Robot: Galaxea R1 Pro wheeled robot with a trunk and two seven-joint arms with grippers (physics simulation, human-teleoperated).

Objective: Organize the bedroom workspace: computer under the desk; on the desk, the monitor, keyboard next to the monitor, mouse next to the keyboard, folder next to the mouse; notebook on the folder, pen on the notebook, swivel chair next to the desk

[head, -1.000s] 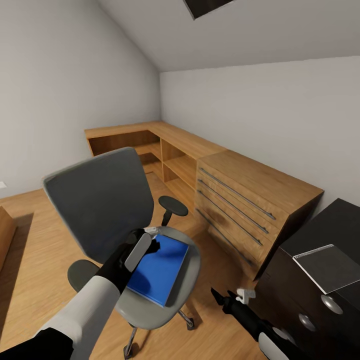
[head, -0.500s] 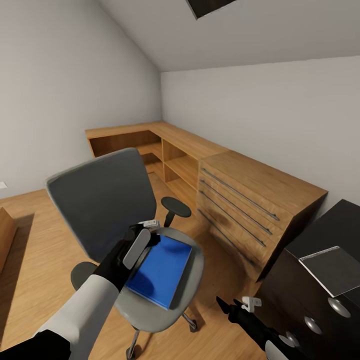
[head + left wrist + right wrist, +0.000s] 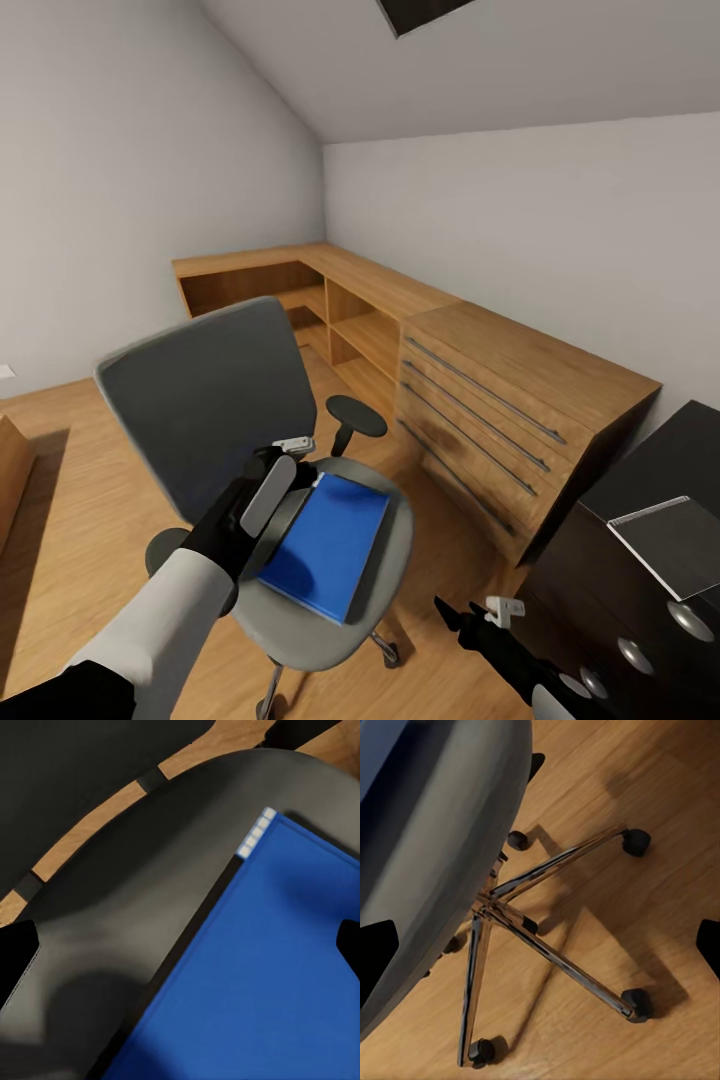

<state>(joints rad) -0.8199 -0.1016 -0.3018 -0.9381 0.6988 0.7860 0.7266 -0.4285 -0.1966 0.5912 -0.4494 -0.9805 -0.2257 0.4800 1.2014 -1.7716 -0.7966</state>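
We see the blue folder lying flat on the seat of the grey swivel chair, toward its right side. The left gripper hovers just above the folder's far left corner; the left wrist view shows its fingertips spread wide, one over the seat, one over the folder. The right gripper hangs low to the chair's near right, fingers wide apart, above the chrome base. The black desk stands at the right edge.

Open wooden floor lies left of the grey upholstered swivel chair; to its right, only a narrow gap separates it from the light wooden chest and glossy black desk.
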